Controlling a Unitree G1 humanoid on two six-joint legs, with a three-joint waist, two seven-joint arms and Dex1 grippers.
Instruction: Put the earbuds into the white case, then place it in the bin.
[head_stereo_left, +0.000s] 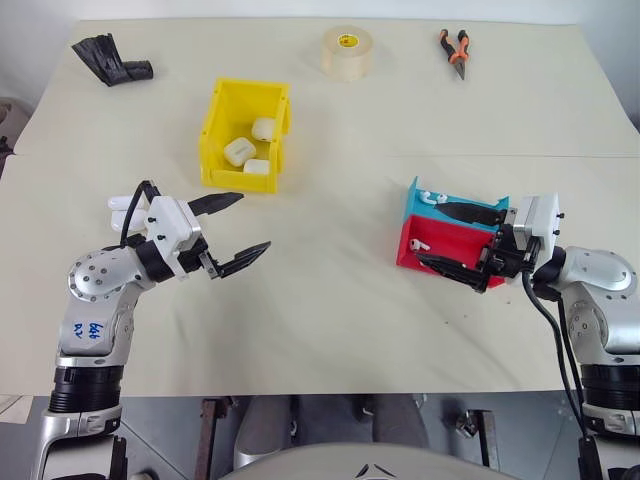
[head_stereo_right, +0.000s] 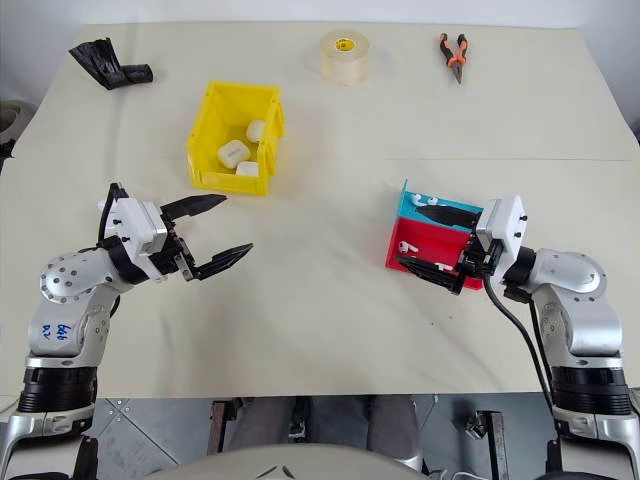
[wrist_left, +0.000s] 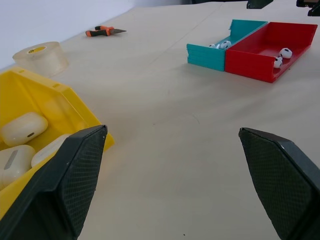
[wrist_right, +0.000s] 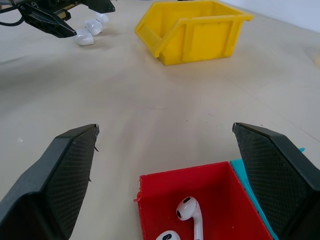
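Left eye view: broad matte cream desk (head_stereo_left: 330, 300), smooth and paper-like. Left tool (head_stereo_left: 233, 230) hung level above it, two black tapered fingers with cross-hatched pads spread as wide as could be, gripping nothing. Right tool (head_stereo_left: 463, 243) likewise spread wide and bare, fingers reaching over the shallow trays without closing on anything.

Bright yellow bin (head_stereo_left: 246, 134) sat toward the far left of the desk, hard glossy plastic, open-topped and boxy with sloped walls. Inside lay three white cases (head_stereo_left: 241, 151), glossy rounded pebbles. More small white rounded pieces (wrist_right: 89, 33) rested on the desk just beside the left wrist, too small to tell apart.

Near the right tool stood two flat rectangular trays side by side and touching: teal tray (head_stereo_left: 420, 200) farther, red tray (head_stereo_left: 418, 250) nearer. Right wrist view caught the earbuds (wrist_right: 190, 212) in the red tray, tiny shiny white with short stems and dark tips. Left wrist view showed more white earbuds (wrist_left: 221, 45) in the teal tray.

Along the far edge: squat translucent tape roll (head_stereo_left: 347, 51), orange-handled pliers (head_stereo_left: 456, 48) lying flat well to its right, crumpled black glossy scrap (head_stereo_left: 110, 60) at the far left corner.
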